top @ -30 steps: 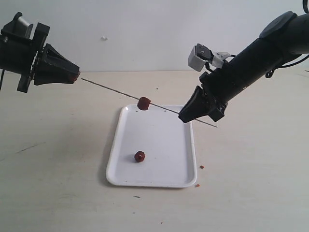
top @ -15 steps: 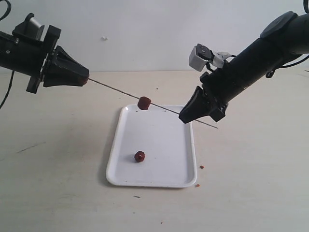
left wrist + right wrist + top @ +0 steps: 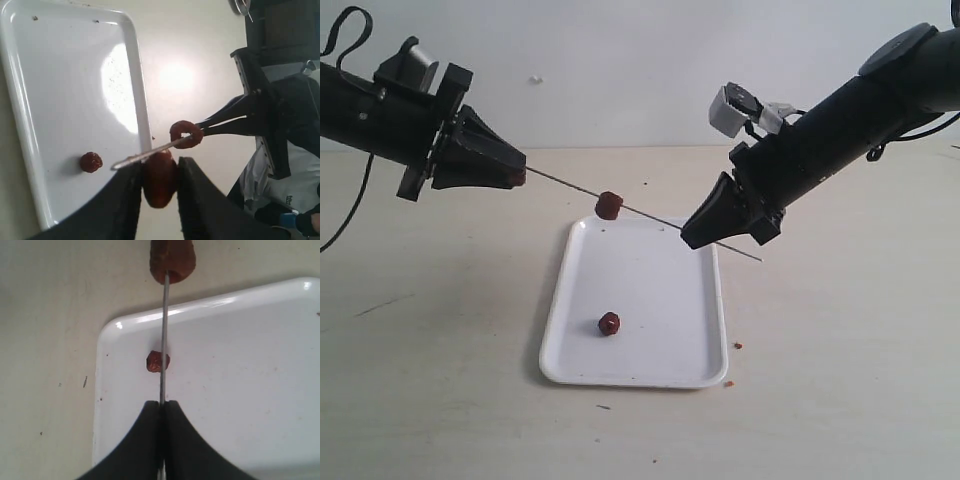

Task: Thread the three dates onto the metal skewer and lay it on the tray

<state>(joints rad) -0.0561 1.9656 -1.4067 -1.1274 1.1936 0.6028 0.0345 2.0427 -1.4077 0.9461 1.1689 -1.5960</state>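
Gap between my left gripper (image 3: 518,170) and skewer (image 3: 565,185) tip gone; a second ago slightly apart. My left fingers clenched on held date (image 3: 160,180). Rod tip shows just past that date's edge in left wrist view; pierced or merely alongside, cannot tell. My right gripper (image 3: 692,236) pinched tight on rod's other end, shifted slightly leftward, carrying threaded date (image 3: 609,205) above tray (image 3: 660,290) far rim. Loose date (image 3: 608,323) lies on tray. Judgement: second threading starting; third date left to fetch.

tray (image 3: 660,290) — white | dates (image 3: 608,323) — dark red-brown | skewer (image 3: 655,219): grey | table (image 3: 840,350): pale beige
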